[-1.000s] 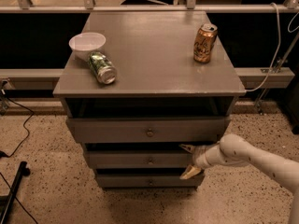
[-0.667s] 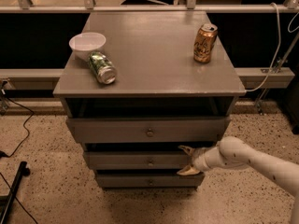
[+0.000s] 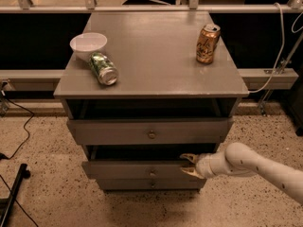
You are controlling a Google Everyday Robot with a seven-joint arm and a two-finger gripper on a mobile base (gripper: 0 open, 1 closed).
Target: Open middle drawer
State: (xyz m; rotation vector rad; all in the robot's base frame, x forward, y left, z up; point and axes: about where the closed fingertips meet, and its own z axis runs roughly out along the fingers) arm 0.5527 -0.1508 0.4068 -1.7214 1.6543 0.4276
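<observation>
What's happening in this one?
A single robot arm reaches in from the right toward a grey cabinet with three drawers. Its gripper is at the right part of the middle drawer front, near its upper edge and to the right of the knob. That drawer looks only slightly out, with a dark gap above it. On the cabinet top sit a white bowl, a green can on its side and an upright orange can.
</observation>
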